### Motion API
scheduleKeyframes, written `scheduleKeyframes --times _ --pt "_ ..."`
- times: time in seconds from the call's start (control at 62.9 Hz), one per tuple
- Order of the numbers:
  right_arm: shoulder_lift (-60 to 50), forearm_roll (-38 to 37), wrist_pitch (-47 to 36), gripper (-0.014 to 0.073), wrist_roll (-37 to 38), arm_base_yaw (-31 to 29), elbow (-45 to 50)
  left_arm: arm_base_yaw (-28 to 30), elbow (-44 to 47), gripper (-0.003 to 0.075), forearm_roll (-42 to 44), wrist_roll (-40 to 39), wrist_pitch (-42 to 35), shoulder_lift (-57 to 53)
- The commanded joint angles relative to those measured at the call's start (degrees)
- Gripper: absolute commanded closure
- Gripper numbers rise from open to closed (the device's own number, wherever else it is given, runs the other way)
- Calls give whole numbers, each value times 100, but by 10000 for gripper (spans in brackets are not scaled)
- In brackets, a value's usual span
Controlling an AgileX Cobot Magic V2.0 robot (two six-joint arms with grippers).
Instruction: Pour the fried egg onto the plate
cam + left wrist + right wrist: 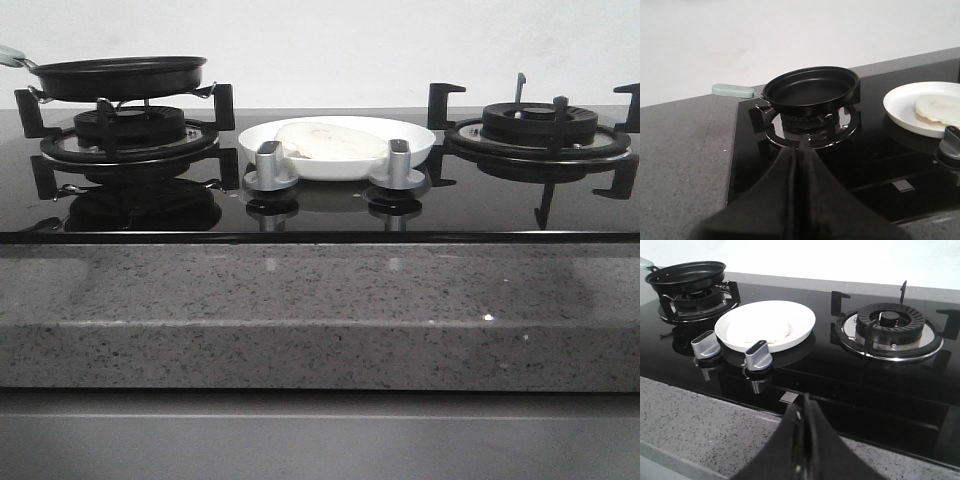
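Nearest, the left gripper (799, 150) and right gripper (804, 412) are both clenched on nothing, drawn back over the speckled grey stone counter edge (320, 310). Beyond the two silver knobs (270, 165), the flat pale fried egg (330, 142) lies pale side up in the glossy white round plate (420, 150). Judged light, floppy and slippery. Farthest, the small black frying pan (812, 90) sits empty on the left burner; take it by its pale green handle (732, 90).

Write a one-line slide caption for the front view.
Fried egg pale side up on white plate; empty black frying pan on left burner.
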Motion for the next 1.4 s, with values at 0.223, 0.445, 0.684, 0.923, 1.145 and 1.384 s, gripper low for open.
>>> scheduleKeyframes --times 0.223,0.445,0.684,0.923,1.145,1.384 --pt "34 -21 -469 664 -56 9 -147 609 1206 741 -21 -438 -222 -1720" --pt "34 -21 -464 664 -56 9 -147 1120 1847 741 -220 -462 -216 -2431" --pt "34 -21 -427 664 -56 9 -147 1159 2090 741 -436 -462 -232 -2436" --pt "34 -21 -427 664 -56 9 -147 1159 2090 741 -436 -462 -290 -2436" --pt "34 -21 -427 664 -56 9 -147 1159 2090 741 -436 -462 -290 -2436" --pt "9 -273 -682 664 -56 9 -17 1159 2090 741 -436 -462 -290 -2436"
